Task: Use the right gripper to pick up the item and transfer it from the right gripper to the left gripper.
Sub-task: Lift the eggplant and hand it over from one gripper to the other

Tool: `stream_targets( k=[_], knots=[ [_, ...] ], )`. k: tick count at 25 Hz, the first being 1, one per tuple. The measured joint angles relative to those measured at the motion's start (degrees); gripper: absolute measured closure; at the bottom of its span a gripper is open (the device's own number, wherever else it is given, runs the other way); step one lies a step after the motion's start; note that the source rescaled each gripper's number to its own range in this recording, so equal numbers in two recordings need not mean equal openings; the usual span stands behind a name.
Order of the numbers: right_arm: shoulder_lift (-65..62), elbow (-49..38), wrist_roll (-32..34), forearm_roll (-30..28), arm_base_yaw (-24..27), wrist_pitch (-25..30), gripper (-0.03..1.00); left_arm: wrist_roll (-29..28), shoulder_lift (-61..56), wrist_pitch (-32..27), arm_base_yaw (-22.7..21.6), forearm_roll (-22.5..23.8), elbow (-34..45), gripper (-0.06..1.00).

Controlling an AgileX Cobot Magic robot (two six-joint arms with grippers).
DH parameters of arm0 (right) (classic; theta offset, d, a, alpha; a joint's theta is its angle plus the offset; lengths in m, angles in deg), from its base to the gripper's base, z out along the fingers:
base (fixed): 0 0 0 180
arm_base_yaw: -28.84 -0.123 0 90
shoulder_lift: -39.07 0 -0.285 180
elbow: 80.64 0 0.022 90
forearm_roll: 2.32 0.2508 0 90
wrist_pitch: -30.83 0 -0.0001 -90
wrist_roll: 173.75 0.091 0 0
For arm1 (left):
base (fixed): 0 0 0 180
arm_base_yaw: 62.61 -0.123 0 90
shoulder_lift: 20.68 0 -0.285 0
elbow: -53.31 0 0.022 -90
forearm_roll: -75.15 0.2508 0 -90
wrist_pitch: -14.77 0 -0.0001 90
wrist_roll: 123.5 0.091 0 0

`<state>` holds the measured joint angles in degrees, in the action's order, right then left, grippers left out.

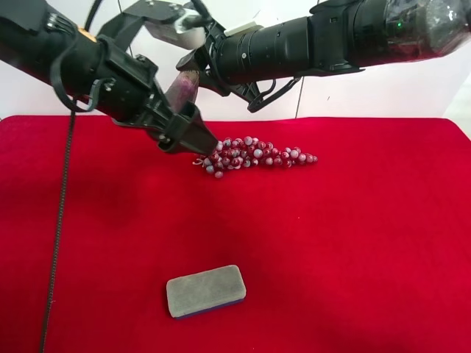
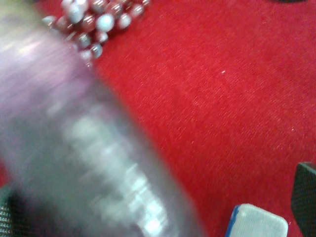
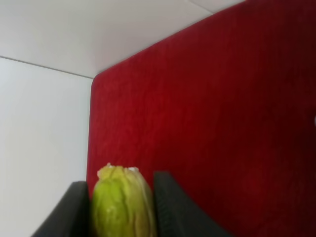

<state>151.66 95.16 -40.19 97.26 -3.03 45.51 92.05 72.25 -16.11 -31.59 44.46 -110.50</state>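
Note:
The item, a dark purple eggplant toy (image 1: 182, 88), hangs in the air above the red cloth. My right gripper (image 1: 193, 72), on the glossy arm coming from the exterior high view's right, is shut on its upper end. In the right wrist view its yellow-green tip (image 3: 121, 202) sits between the two black fingers (image 3: 170, 207). My left gripper (image 1: 193, 136), on the matte arm with the cable, is right under and beside the toy. In the left wrist view the toy (image 2: 84, 143) is a large blur close to the camera, and the fingers (image 2: 306, 197) stand wide apart.
A cluster of red-grey grapes (image 1: 254, 154) lies on the red cloth (image 1: 353, 235) just beyond the left gripper and also shows in the left wrist view (image 2: 94, 19). A grey eraser block (image 1: 206, 290) lies near the front. A loose black cable (image 1: 62, 206) hangs at the left.

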Motion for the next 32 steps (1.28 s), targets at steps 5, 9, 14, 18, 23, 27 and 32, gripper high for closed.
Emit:
stream_targets(
  k=[5, 9, 14, 18, 23, 27, 32],
  knots=[
    [0.0, 0.1, 0.0, 0.6, 0.0, 0.6, 0.97, -1.5, 0.2, 0.0, 0.5, 0.5, -1.5, -0.05],
    [0.0, 0.2, 0.0, 0.6, 0.0, 0.8, 0.97, -1.7, 0.4, 0.1, 0.5, 0.6, -1.7, -0.05],
    [0.0, 0.2, 0.0, 0.6, 0.0, 0.7, 0.97, -1.7, 0.5, 0.2, 0.5, 0.6, -1.8, -0.05],
    [0.0, 0.3, 0.0, 0.6, 0.0, 0.7, 0.97, -1.7, 0.5, 0.2, 0.5, 0.6, -1.9, -0.05],
    [0.0, 0.4, 0.0, 0.6, 0.0, 0.4, 0.97, -1.7, 0.5, 0.7, 0.5, 0.6, -1.9, -0.05],
    [0.0, 0.4, 0.0, 0.7, 0.0, 0.3, 0.97, -1.7, 0.5, 1.6, 0.5, 0.6, -1.9, -0.05],
    [-0.1, 0.4, 0.0, 0.9, 0.0, 0.2, 0.97, -1.9, 0.5, 3.9, 0.5, 0.6, -1.9, 0.15]
  ],
)
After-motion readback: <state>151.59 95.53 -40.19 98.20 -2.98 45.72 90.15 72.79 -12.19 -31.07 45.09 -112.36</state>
